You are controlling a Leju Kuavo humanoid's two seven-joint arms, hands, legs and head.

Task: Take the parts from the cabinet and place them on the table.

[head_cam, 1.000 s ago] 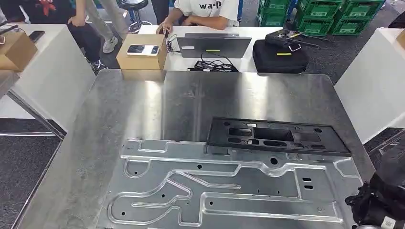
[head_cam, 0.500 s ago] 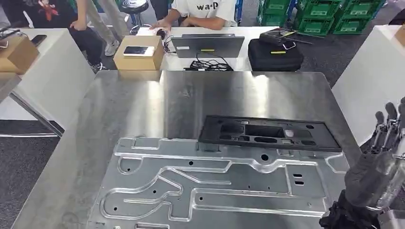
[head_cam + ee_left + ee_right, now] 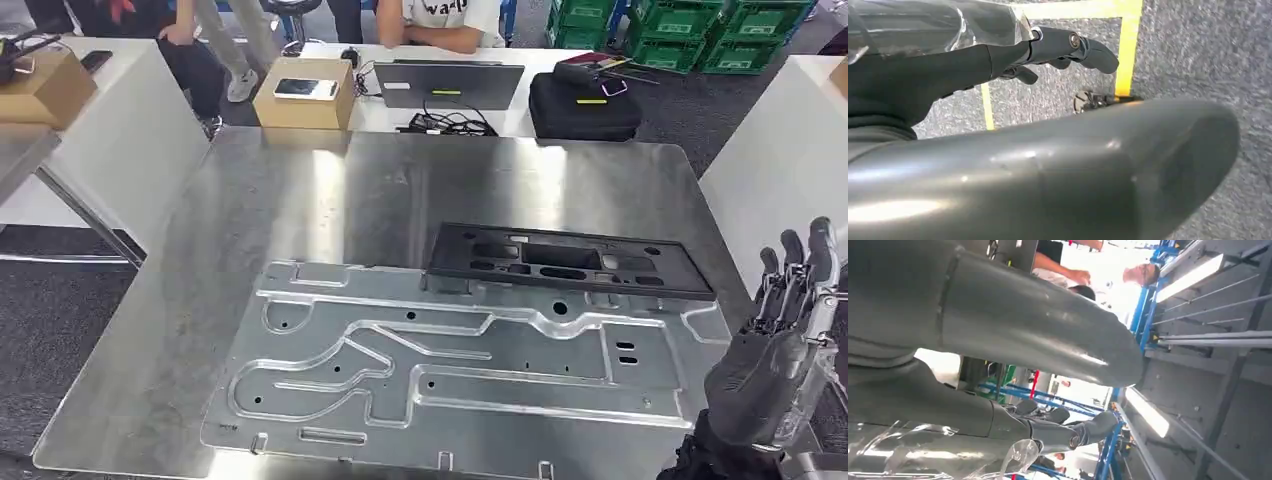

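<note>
Head view: right hand (image 3: 775,345) has risen at 4 o'clock off the counter (image 3: 300,200) edge since a second ago, fingers (image 3: 800,265) now upright, spread, holding nothing. Plate (image 3: 460,375) and black frame (image 3: 570,262) lie on the counter, frame overlapping plate's far edge, so both look placed.

Left wrist view: left hand (image 3: 998,55) hangs over floor, fingers (image 3: 1088,50) loose, empty.

Right wrist view: fingers (image 3: 1063,427) apart, touching nothing.

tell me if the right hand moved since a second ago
Yes. The right hand has risen beside the table's right edge: earlier it sat low by the near right corner of the metal plate; now its fingers reach level with the black frame.
</note>
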